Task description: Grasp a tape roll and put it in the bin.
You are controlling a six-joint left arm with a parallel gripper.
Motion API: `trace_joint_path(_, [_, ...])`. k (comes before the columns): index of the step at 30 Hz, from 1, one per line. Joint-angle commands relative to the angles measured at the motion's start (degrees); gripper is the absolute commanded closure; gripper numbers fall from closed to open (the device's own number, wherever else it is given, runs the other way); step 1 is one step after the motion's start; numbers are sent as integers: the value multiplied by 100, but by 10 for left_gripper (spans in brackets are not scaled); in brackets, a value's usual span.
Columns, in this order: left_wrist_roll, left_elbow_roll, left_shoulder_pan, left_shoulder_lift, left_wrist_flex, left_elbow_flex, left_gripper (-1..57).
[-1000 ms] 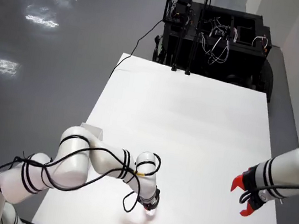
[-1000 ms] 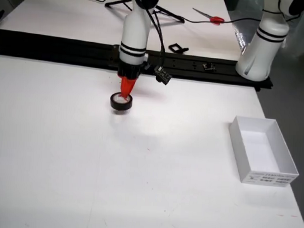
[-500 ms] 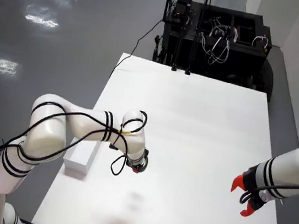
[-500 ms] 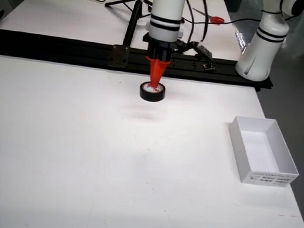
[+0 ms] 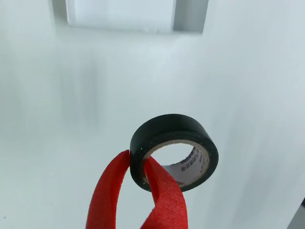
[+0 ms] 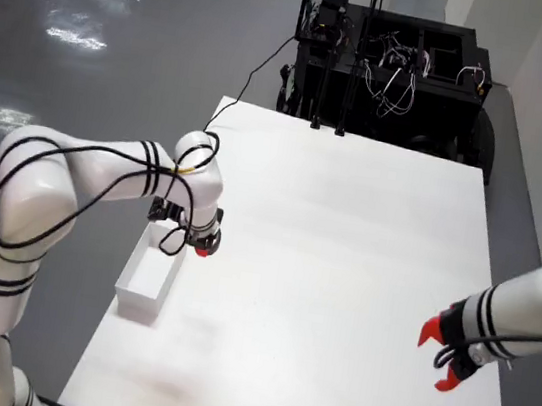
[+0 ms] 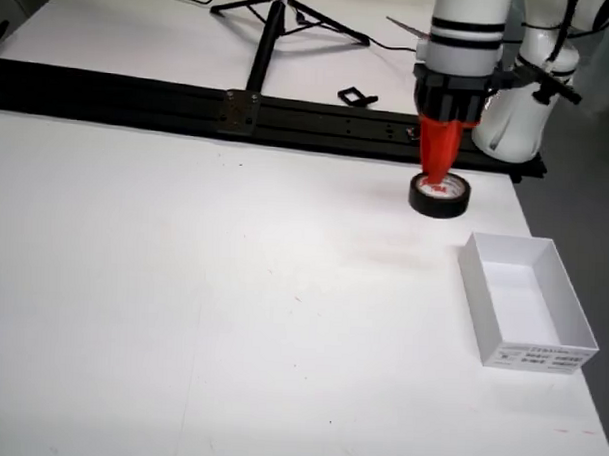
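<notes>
You are roughly two-thirds through, by my reading: the grasp is done and the carry is under way, but the release is not. The gripper (image 5: 136, 191) is pinching the tape roll (image 5: 174, 151) by its wall, one red finger inside the core and the other on the outer face, so the roll is hanging level with its hole facing up. In the side view the tape roll (image 7: 439, 195) is sitting under the gripper (image 7: 439, 165), clear of the tabletop (image 7: 231, 316) as far as I can judge from the faint shadow below it, near the far right corner and just short of the black rail (image 7: 139, 97). The bin (image 7: 527, 314) is lying along the tabletop's right edge, nearer the camera than the roll, and the roll is not yet over its opening; in the view from above the gripper (image 6: 202, 247) is hovering just beside the bin's (image 6: 149, 282) far end. What is left: move over the opening, lower or drop, open the fingers. The roll is black and glossy, with a pale cardboard core carrying small print, and a red mark on its top face in the side view. The bin looks empty.
</notes>
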Motion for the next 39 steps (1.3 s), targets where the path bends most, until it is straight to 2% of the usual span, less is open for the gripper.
trace_joint_path(1, [72,11,1636,-562,408,642,571])
trace_joint_path(7, [46,-15,1900,-166,391,668,571])
trace_joint_path(21, [-218,28,1961,704,-136,668,571])
trace_joint_path(39, [-288,37,1908,844,-506,677,571])
